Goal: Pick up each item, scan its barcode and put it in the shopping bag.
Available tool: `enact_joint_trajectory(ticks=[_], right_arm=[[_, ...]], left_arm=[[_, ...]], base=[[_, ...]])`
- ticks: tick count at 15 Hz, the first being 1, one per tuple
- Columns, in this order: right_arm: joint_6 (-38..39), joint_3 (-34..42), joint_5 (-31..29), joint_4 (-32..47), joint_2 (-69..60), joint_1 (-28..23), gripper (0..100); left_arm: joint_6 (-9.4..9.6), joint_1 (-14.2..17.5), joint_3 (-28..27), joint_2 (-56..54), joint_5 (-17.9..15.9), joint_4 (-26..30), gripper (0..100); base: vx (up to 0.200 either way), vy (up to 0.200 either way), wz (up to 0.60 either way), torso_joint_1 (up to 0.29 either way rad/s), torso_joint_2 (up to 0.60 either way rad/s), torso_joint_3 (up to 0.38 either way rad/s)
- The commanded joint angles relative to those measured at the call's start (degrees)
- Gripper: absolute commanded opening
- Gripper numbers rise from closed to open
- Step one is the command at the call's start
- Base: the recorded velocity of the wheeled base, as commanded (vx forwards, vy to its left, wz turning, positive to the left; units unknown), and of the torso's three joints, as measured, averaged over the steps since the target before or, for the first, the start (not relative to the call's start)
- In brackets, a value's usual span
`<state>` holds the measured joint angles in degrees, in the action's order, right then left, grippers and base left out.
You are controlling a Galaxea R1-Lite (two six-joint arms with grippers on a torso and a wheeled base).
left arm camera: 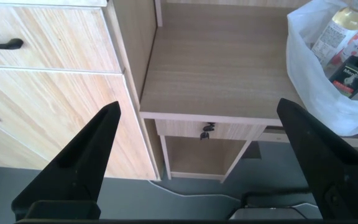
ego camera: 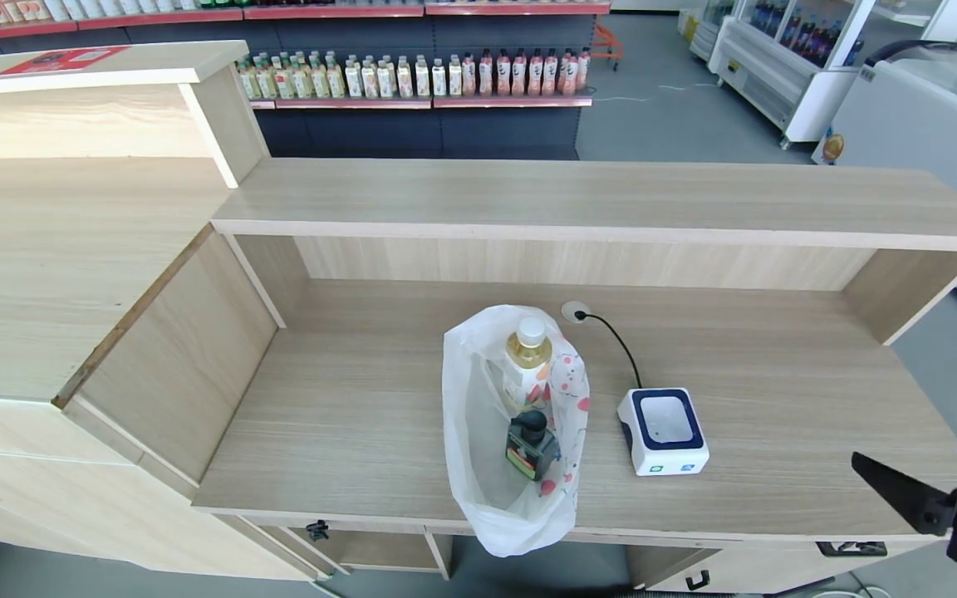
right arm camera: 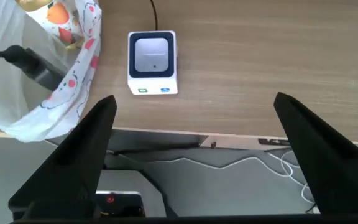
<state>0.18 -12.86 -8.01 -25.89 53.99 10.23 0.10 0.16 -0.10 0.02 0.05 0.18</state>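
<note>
A white plastic shopping bag [ego camera: 466, 432] with a printed pattern lies open on the wooden counter [ego camera: 777, 390]. Inside it are a tea bottle [ego camera: 526, 359] with a white cap and a small dark bottle [ego camera: 532, 446] with a black cap. The white and blue barcode scanner [ego camera: 663, 431] sits just right of the bag, its cable running to a hole in the counter. My right gripper [ego camera: 935, 477] hangs open off the counter's front right edge, empty. My left gripper [left arm camera: 197, 165] is open above the counter's front left edge, holding nothing. The bag [left arm camera: 328, 81] and scanner [right arm camera: 153, 62] show in the wrist views.
A raised shelf [ego camera: 595, 203] runs along the back of the counter. A taller cabinet [ego camera: 71, 249] with drawers [left arm camera: 48, 43] stands to the left. Shelves of bottles [ego camera: 412, 75] and freezers [ego camera: 902, 91] stand across the aisle. A cable [right arm camera: 241, 163] hangs under the counter.
</note>
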Motion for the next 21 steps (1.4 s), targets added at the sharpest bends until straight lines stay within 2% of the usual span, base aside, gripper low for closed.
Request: enact_joint_trajectory(ticks=[1, 2, 6, 10, 21], right_arm=[[-3.2, 12.7, 6.8, 2.4, -20.8, -7.8, 100], [-3.3, 12.9, 6.9, 4.7, -25.6, -7.9, 100], [-3.3, 12.5, 6.8, 26.9, -48.9, -9.3, 100], [-4.2, 12.7, 6.9, 26.1, -53.8, -9.7, 100], [-2.6, 12.7, 6.9, 26.1, -54.0, -9.9, 100]], left_arm=[[-0.01, 0.0, 0.0, 0.0, 0.0, 0.0, 100], [-0.01, 0.0, 0.0, 0.0, 0.0, 0.0, 100], [-0.01, 0.0, 0.0, 0.0, 0.0, 0.0, 100], [-0.01, 0.0, 0.0, 0.0, 0.0, 0.0, 100], [-0.01, 0.0, 0.0, 0.0, 0.0, 0.0, 100]], base=[[0.0, 0.0, 0.0, 0.0, 0.0, 0.0], [0.0, 0.0, 0.0, 0.0, 0.0, 0.0], [0.0, 0.0, 0.0, 0.0, 0.0, 0.0], [0.0, 0.0, 0.0, 0.0, 0.0, 0.0], [0.0, 0.0, 0.0, 0.0, 0.0, 0.0]])
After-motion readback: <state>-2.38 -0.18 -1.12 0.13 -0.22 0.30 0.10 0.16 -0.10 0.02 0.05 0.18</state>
